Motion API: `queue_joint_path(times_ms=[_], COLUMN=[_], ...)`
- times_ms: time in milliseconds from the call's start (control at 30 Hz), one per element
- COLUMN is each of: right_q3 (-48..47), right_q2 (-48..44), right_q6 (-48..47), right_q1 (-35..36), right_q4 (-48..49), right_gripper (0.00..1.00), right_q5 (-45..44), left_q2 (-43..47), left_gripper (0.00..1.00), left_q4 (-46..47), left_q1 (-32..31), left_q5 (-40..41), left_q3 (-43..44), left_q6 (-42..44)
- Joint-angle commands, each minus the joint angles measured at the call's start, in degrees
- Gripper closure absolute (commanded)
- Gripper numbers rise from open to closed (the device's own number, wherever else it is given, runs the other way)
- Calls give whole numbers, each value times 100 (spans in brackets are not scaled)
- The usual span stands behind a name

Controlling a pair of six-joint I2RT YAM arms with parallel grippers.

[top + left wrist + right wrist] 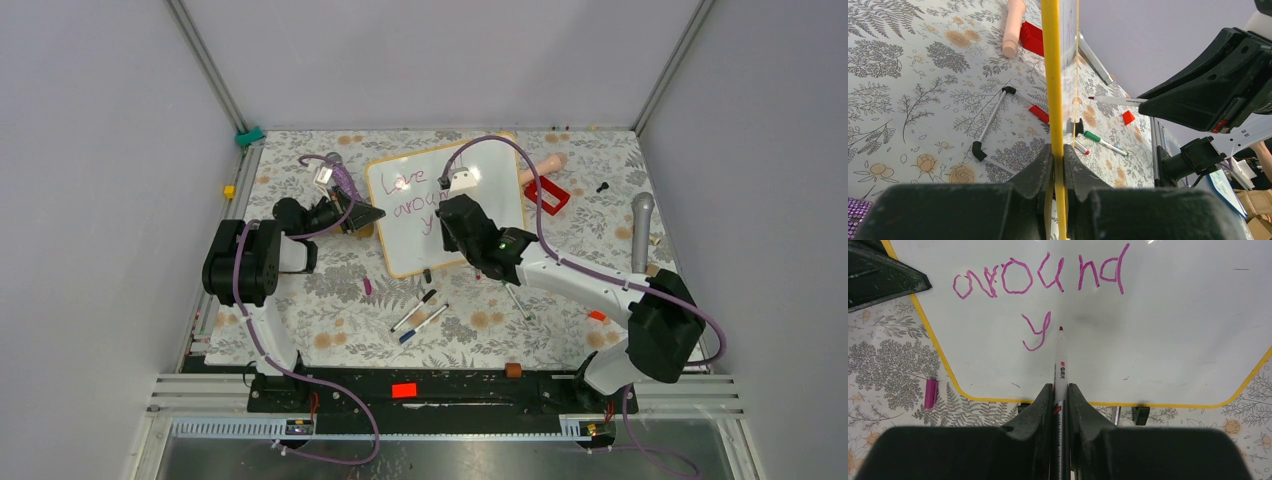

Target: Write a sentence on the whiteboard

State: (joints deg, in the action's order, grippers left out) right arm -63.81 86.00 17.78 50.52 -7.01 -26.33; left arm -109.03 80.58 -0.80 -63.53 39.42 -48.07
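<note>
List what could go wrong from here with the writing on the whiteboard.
1. The left fingers pinch only the thin frame of the whiteboard; a slip could let the board shift and skew the letters.
2. The marker is a slim barrel between the right fingers; pressing down might tilt it or push it back.
3. Its tip is close beside the "y"; a stray stroke could smear it.

Robot test cell, lab-type. Plain grey wall panels (90, 200) on three sides, held by aluminium posts (205, 62). Left arm (268, 255) and right arm (600, 285) bolted to a black rail (450, 392) at 6 o'clock, purple cables (238, 278) trailing. Flower-print cloth (330, 322) over the table. Staged props on it: whiteboard (402, 245) at centre, pens (420, 312) toward 6, microphone (641, 232) at 3.
</note>
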Motion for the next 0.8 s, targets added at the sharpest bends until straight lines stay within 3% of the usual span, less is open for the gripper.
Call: queue_joint_path(times_ms=[0,333,767], right_q3=[-256,-18,-184], right_q2=[109,152,303], right_q6=[-67,-266,-290], right_q1=[19,19,19], right_q4=[9,406,252], right_gripper=[100,100,100], right_q5=[73,-89,-418], left_q2=[-4,-61,-55], left_gripper=[100,100,100], left_q4=[415,415,419], left_q1=[18,18,18], left_q5=[-202,-208,-214], left_q3=[171,221,224], left_q6=[246,196,176])
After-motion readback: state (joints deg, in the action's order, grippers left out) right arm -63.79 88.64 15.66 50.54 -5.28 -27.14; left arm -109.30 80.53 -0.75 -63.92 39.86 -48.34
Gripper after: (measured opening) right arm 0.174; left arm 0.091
